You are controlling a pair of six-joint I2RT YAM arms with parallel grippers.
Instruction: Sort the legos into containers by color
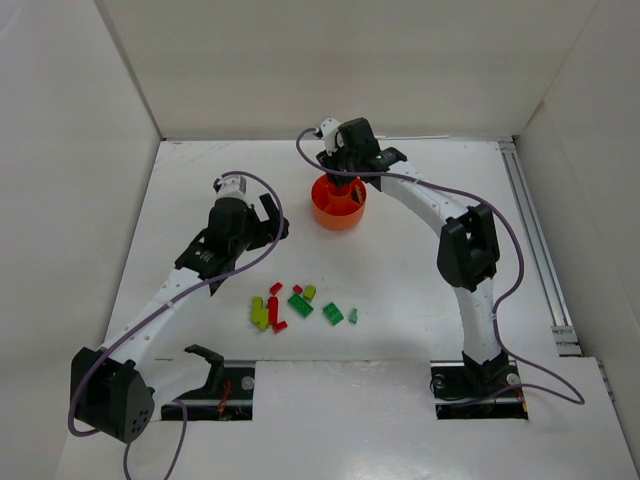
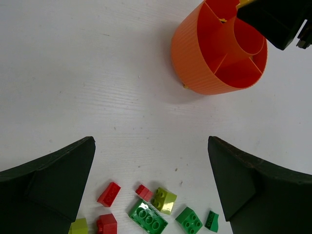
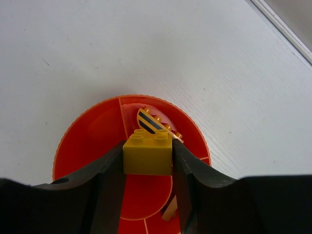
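1. Yellow is the only colour started: the yellow brick (image 3: 147, 152) is pinched between the fingers of the right claw (image 3: 147, 163), hanging just above the orange dish (image 3: 87, 131) near its middle, not yet dropped.
2. Inside the dish, one striped yellow piece (image 3: 150, 121) lies in a compartment. Another compartment holds a tan-yellow piece, though the claw hides part of it.
3. The dish stands toward the far middle of the counter (image 1: 420, 260).
4. About ten loose legos (image 1: 295, 305), red, green and lime, lie clustered on the near side, well apart from the dish.
5. The left claw (image 2: 150, 146) is spread wide and empty, hovering between the cluster and the dish.
6. Judged from this, the sorting has barely begun and most bricks are unsorted.
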